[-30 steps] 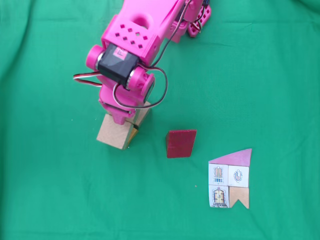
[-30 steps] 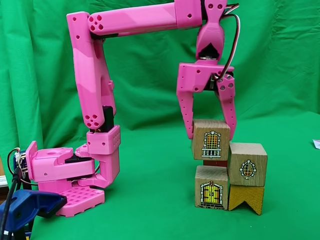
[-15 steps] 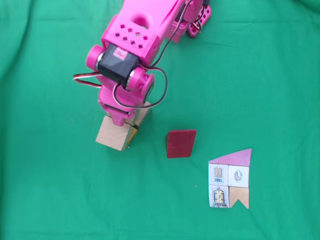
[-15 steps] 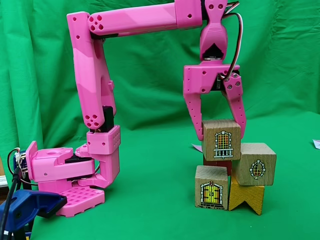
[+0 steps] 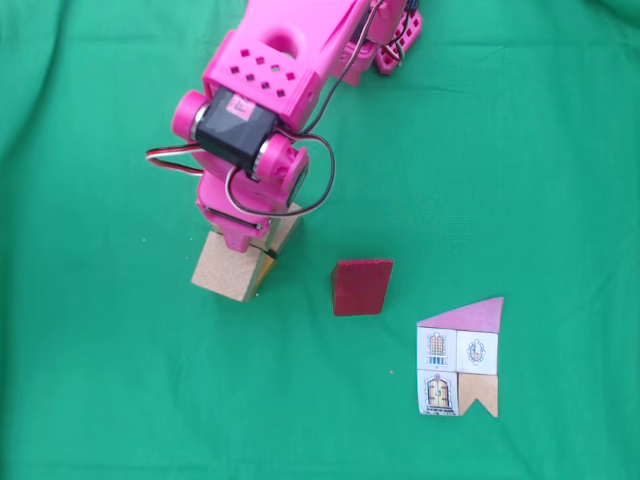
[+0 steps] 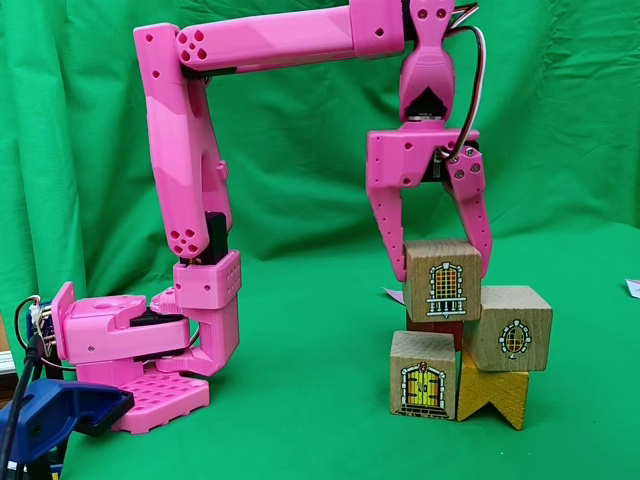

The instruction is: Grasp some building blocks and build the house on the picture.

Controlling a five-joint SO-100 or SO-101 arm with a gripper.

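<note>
In a fixed view, right of centre, the pink end effector (image 6: 437, 268) is clamped on a window-printed wooden cube (image 6: 443, 281), held tilted above the door-printed cube (image 6: 422, 374). Just right, a round-window cube (image 6: 510, 328) leans on a yellow notched block (image 6: 493, 391). In a fixed view from above, the dark red block (image 5: 362, 287) lies mid-frame on the green cloth (image 5: 560, 150), the house card (image 5: 459, 357) at lower right

text: none legible | blocks (image 6: 443, 280), card (image 5: 458, 359): pictures only
</note>
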